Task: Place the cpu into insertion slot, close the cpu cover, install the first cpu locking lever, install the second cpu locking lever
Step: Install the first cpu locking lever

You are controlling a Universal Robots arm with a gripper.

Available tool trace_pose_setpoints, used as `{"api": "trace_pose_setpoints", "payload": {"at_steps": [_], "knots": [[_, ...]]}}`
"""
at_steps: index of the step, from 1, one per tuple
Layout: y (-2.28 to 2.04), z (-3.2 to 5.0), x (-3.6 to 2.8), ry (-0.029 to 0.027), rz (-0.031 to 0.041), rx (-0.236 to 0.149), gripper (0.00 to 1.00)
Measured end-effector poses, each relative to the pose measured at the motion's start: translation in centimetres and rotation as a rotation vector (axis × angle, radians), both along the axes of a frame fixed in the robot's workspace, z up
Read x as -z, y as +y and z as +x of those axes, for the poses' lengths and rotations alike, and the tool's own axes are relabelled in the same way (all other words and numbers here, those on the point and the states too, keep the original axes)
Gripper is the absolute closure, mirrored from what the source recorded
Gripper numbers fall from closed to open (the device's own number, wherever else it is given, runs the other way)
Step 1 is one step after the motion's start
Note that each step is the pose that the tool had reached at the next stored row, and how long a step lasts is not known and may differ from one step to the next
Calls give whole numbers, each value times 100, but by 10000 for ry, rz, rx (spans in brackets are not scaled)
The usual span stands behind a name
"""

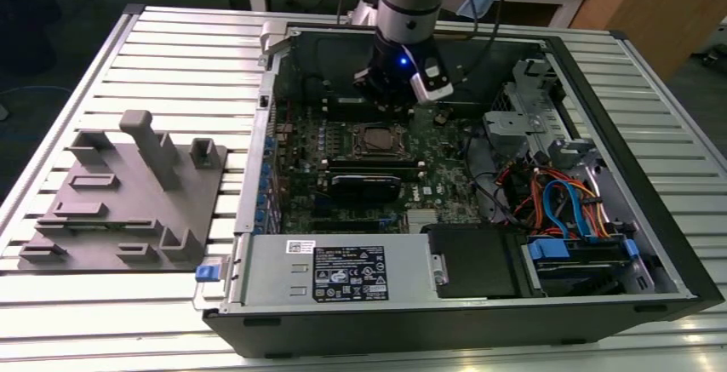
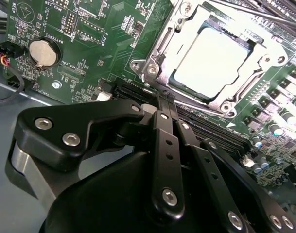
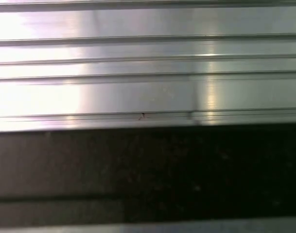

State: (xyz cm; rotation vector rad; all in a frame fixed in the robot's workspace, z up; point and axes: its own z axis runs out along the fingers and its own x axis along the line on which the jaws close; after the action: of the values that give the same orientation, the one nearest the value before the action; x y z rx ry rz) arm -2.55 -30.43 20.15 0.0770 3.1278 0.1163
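Note:
The cpu (image 2: 211, 60), a pale silver square, lies in the insertion slot (image 1: 375, 140) of the green motherboard (image 2: 89, 29). The silvery cpu cover (image 2: 196, 97) lies flat around it, with the chip showing through its window. A thin wire lever (image 2: 248, 87) runs along one side of the cover. My gripper (image 2: 161, 99) hangs just beside the socket's corner, its black fingers (image 2: 165, 141) drawn together with nothing between them. In the exterior view the gripper (image 1: 400, 100) sits above the board, just behind the socket.
The open computer case (image 1: 636, 244) lies on a slatted aluminium table (image 3: 148, 92). Memory slots (image 1: 366, 166), a drive cage (image 1: 517, 91) and coloured cables (image 1: 563, 202) crowd the board. A grey fixture plate (image 1: 119, 202) lies at the exterior view's left. A coin battery (image 2: 43, 52) sits on the board.

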Motion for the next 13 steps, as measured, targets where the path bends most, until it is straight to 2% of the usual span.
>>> {"api": "trace_pose_setpoints", "payload": {"at_steps": [9, 13], "knots": [[0, 3, 14, 0, 0, 0, 89], [0, 3, -4, 1, 0, 0, 89]]}}
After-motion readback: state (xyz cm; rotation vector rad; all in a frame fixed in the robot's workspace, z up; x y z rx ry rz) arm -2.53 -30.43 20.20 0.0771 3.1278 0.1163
